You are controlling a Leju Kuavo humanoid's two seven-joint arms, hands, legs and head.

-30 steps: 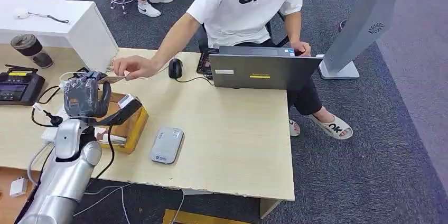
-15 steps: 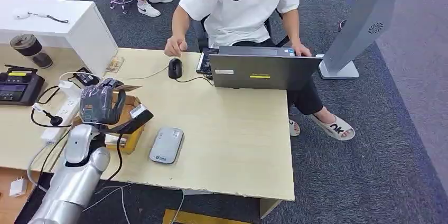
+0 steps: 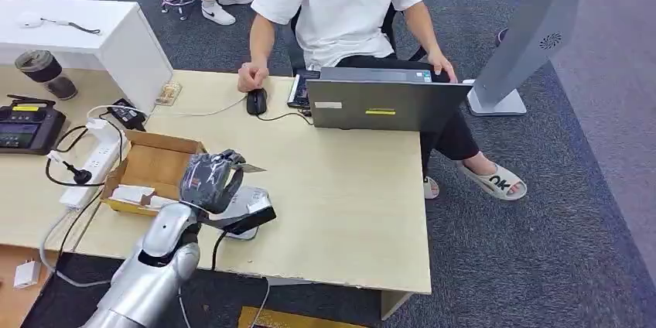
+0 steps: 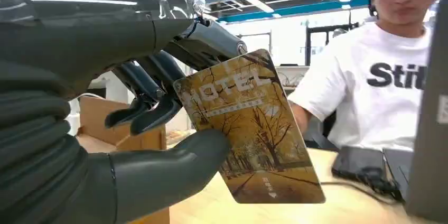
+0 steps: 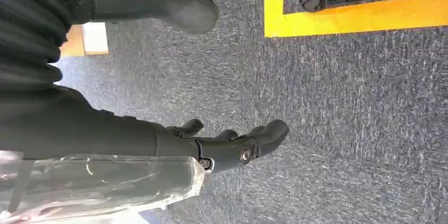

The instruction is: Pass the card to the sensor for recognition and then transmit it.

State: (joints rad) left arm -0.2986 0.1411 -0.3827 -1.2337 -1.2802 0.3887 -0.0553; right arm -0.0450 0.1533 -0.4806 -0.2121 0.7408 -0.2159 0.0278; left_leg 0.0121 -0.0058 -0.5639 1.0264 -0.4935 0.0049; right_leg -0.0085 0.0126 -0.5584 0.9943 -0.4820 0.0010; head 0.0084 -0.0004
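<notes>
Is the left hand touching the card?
Touching. The left wrist view shows the left hand pinching the card: thumb pressed on its face, fingers behind it.

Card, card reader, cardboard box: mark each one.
card (image 4: 248, 129), left wrist view, middle of its printed face
card reader (image 3: 251, 199), head view, visible grey top
cardboard box (image 3: 155, 164), head view, inside floor

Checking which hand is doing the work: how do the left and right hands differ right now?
The left hand pinches the card between thumb and fingers; the right hand holds nothing. The left hand is raised over the table near the box; the right hand hangs over the carpet. Both are dark grey.
</notes>
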